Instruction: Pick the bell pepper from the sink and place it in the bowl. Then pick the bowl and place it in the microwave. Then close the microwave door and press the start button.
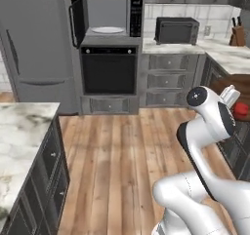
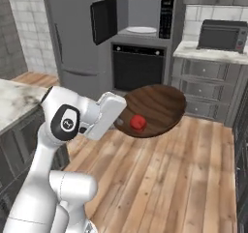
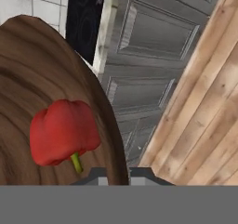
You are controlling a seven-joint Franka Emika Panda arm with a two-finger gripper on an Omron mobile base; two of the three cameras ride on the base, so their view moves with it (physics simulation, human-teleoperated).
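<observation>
The tool (image 2: 117,122) is clamped on the rim of the dark wooden bowl (image 2: 157,109), carrying it tilted above the wooden floor (image 2: 184,179). The red bell pepper (image 2: 138,122) lies inside it. Across the room the microwave (image 2: 145,19) stands with its door (image 2: 103,20) open. No writing is legible.

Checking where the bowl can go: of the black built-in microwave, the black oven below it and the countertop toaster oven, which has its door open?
The black built-in microwave: its door is swung out to the left, showing the white turntable.
</observation>
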